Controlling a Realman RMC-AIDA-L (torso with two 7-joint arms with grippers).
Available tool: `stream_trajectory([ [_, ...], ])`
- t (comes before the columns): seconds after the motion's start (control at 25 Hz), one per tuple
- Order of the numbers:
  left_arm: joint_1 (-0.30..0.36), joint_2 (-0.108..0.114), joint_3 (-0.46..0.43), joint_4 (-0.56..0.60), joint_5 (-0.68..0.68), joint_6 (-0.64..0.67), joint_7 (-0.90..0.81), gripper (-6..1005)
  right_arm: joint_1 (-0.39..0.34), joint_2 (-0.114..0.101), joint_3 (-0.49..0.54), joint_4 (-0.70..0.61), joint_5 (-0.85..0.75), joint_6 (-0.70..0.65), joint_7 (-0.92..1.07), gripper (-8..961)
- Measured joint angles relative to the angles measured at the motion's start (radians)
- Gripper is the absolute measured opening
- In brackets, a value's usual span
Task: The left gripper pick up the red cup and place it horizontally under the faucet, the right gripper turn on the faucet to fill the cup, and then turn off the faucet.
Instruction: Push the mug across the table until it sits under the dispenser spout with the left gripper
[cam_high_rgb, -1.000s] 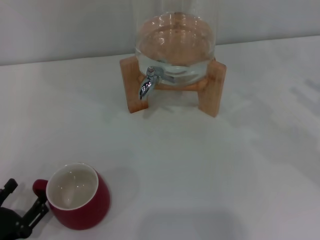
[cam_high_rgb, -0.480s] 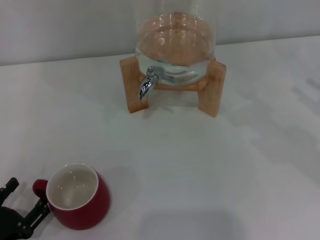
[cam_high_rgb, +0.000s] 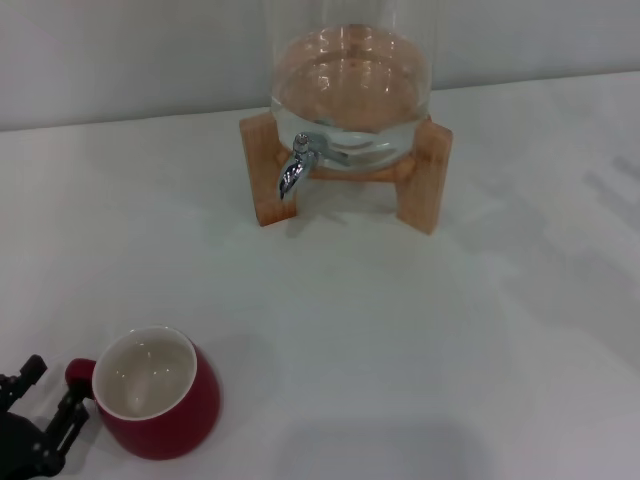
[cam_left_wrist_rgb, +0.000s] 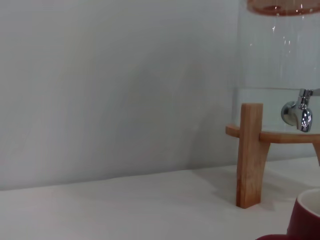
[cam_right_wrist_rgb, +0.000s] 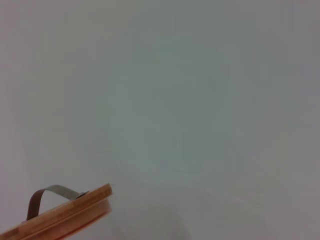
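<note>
The red cup stands upright near the table's front left, its white inside showing and its small handle pointing left. My left gripper sits just left of the handle, open, with one thin finger beside the handle and nothing held. The chrome faucet hangs from the clear glass dispenser at the back centre, far from the cup. In the left wrist view the faucet is at the far side and the red cup's edge is in the near corner. My right gripper is out of view.
The dispenser rests on a light wooden stand, whose leg shows in the left wrist view. A wooden lid with a metal handle appears in the right wrist view. A white wall rises behind the white table.
My left gripper has stayed in place, its fingers a little closer together. The cup and faucet have not moved.
</note>
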Motion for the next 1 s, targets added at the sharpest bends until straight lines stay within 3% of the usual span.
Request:
stream_trajectory([
  [0.32, -0.004, 0.002, 0.000, 0.000, 0.002, 0.008, -0.002, 564, -0.001, 0.000, 0.000, 0.001, 0.000, 0.000, 0.000, 659],
  [0.44, -0.005, 0.002, 0.000, 0.005, 0.003, 0.011, -0.005, 351, -0.003, 0.000, 0.000, 0.002, 0.000, 0.002, 0.000, 659],
  [0.64, -0.012, 0.002, 0.000, 0.012, 0.004, 0.011, -0.014, 211, -0.006, 0.000, 0.001, 0.002, 0.000, 0.005, 0.000, 658],
  [1.0, -0.015, 0.002, 0.000, 0.014, 0.011, 0.000, -0.014, 202, -0.010, 0.000, 0.003, 0.010, 0.000, 0.007, 0.000, 658],
])
